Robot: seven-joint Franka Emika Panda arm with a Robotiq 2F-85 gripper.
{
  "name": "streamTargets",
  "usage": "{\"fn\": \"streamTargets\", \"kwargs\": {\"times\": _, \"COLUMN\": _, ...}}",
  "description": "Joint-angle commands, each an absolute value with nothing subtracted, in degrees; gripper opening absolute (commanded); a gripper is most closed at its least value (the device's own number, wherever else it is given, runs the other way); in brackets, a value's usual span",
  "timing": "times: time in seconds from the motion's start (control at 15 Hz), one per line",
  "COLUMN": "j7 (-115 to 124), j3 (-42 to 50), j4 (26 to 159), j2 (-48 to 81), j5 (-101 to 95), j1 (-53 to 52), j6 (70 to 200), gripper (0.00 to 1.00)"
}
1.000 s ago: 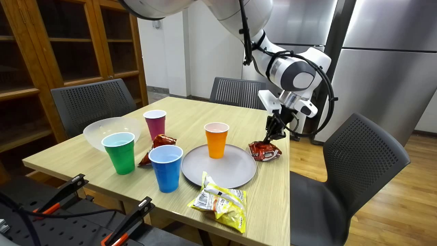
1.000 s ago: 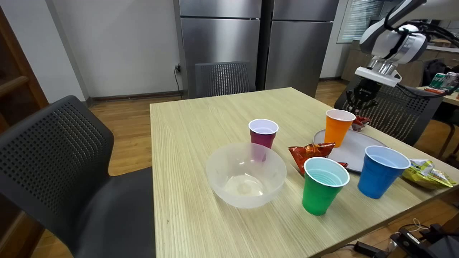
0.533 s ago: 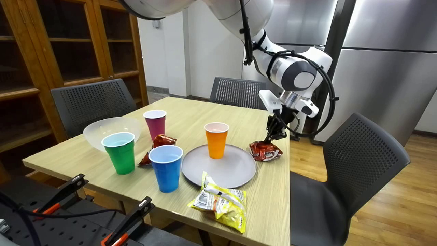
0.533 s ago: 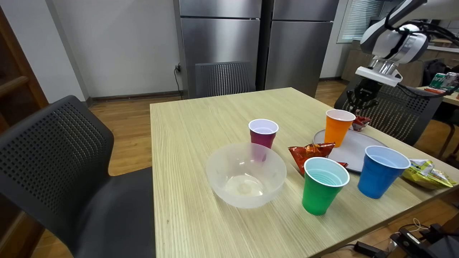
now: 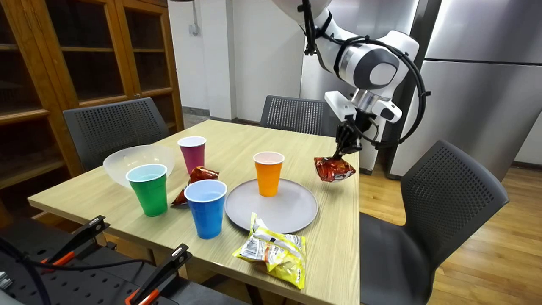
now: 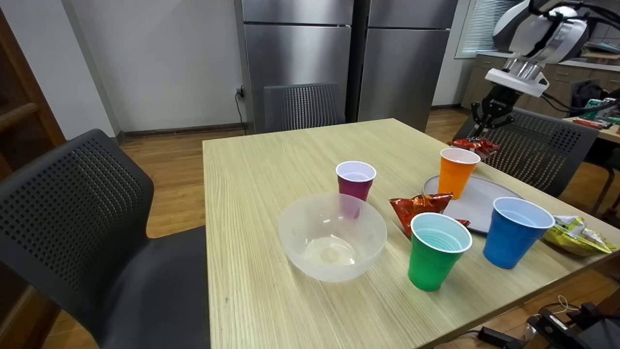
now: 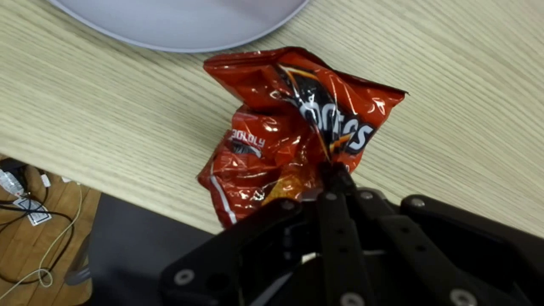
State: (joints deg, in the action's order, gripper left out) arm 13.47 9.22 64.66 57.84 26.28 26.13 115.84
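My gripper [image 7: 334,169] is shut on a red chip bag [image 7: 272,144], its fingertips pinching a fold near the middle of the wrapper. In an exterior view the gripper [image 5: 337,154] holds the bag [image 5: 333,170] just above the table by its right edge. From another angle, the gripper [image 6: 477,132] and bag [image 6: 487,147] appear behind the orange cup [image 6: 455,177], which hides part of the bag. A grey plate [image 5: 292,216] lies near the held bag, with the orange cup [image 5: 269,180] upright on it.
A yellow chip bag [image 5: 279,258] lies before the plate. Blue [image 5: 207,214], green [image 5: 150,195] and purple [image 5: 194,156] cups stand left, around a second red bag [image 5: 202,173]. A frosted bowl [image 6: 334,266] sits beside the purple cup. Chairs [image 5: 444,203] surround the table.
The arm has risen, and the red bag in the gripper has lifted off the table with it. The cups, plate, bowl and other bags have stayed put.
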Motion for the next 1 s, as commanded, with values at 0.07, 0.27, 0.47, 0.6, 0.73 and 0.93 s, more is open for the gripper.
{"fn": "streamTargets", "kwargs": {"times": 0.07, "j7": 8.58, "j3": 9.08, "j4": 74.50, "j2": 47.38, "j5": 25.90, "j1": 24.70, "j6": 116.79, "gripper": 0.00}}
{"fn": "streamTargets", "kwargs": {"times": 0.27, "j7": 5.67, "j3": 9.04, "j4": 80.48, "j2": 41.29, "j5": 25.77, "j1": 23.15, "j6": 118.20, "gripper": 0.00}}
{"fn": "streamTargets", "kwargs": {"times": 0.47, "j7": 2.68, "j3": 9.10, "j4": 88.03, "j2": 34.43, "j5": 25.28, "j1": 20.80, "j6": 119.93, "gripper": 0.00}}
{"fn": "streamTargets", "kwargs": {"times": 0.6, "j7": 1.01, "j3": 9.11, "j4": 92.77, "j2": 30.34, "j5": 24.84, "j1": 19.04, "j6": 120.91, "gripper": 0.00}}
{"fn": "streamTargets", "kwargs": {"times": 0.73, "j7": 0.27, "j3": 8.13, "j4": 97.58, "j2": 26.22, "j5": 23.32, "j1": 17.78, "j6": 122.51, "gripper": 0.00}}
{"fn": "streamTargets", "kwargs": {"times": 0.93, "j7": -0.27, "j3": 7.66, "j4": 105.41, "j2": 20.00, "j5": 21.62, "j1": 14.71, "j6": 125.36, "gripper": 0.00}}
